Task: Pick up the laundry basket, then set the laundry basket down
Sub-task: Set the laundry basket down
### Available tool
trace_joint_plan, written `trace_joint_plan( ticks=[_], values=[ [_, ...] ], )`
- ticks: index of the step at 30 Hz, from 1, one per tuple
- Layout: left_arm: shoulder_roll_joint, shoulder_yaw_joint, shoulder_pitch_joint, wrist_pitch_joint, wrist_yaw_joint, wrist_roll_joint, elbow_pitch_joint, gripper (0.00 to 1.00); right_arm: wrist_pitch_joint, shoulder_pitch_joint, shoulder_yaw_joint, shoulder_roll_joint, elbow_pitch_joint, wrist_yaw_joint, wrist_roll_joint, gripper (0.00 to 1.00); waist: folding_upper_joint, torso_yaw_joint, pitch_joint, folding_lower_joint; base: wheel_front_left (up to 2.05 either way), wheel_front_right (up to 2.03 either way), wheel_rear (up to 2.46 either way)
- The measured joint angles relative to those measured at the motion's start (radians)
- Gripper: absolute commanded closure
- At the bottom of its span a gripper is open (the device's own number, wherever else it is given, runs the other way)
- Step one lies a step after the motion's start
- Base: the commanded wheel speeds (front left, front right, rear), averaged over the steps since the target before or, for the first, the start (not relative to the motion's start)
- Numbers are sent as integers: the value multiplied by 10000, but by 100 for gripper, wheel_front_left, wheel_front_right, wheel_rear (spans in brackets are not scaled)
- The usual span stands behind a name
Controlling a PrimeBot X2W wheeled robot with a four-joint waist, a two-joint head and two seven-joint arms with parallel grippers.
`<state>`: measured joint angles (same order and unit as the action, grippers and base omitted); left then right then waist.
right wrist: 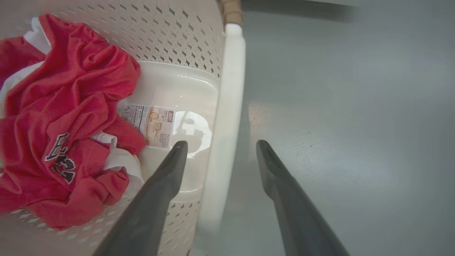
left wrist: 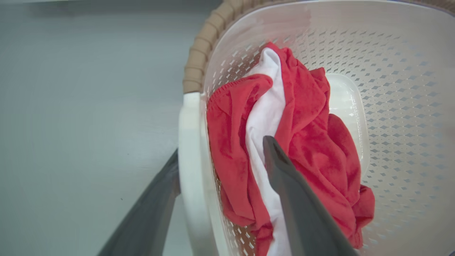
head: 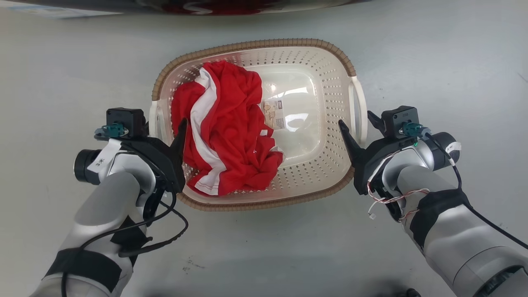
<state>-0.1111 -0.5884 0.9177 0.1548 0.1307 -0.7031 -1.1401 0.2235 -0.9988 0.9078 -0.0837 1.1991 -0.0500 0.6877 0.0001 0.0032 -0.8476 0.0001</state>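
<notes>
On the grey floor (head: 412, 62) sits the laundry basket (head: 255, 44), red shirt (head: 231, 123) inside. At 9 o'clock the left gripper (left wrist: 222, 146), at 3 o'clock the right gripper (right wrist: 221, 143), each spread apart astride 1 white handle (right wrist: 231, 89).

1. Your left end effector (left wrist: 221, 149) sits at the lower left of the head view. Its two dark fingers (left wrist: 302, 206) are spread apart and angle up and inward.
2. Your right end effector (right wrist: 218, 144) mirrors it at the lower right, with its fingers also parted.
3. Your silver left forearm (head: 103, 198) and right forearm (head: 449, 231) reach forward from the bottom corners, each wrapped in black bands and trailing cables.
</notes>
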Motion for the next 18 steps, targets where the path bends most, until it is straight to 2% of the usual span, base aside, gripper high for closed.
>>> trace_joint_plan(
  ticks=[18],
  values=[
    [-226,-282,-1247,773,2,-291,-79,0,253,775,-464,-8,-100,-130,267,0,0,-138,1647,-2,0,0,0]
  ],
)
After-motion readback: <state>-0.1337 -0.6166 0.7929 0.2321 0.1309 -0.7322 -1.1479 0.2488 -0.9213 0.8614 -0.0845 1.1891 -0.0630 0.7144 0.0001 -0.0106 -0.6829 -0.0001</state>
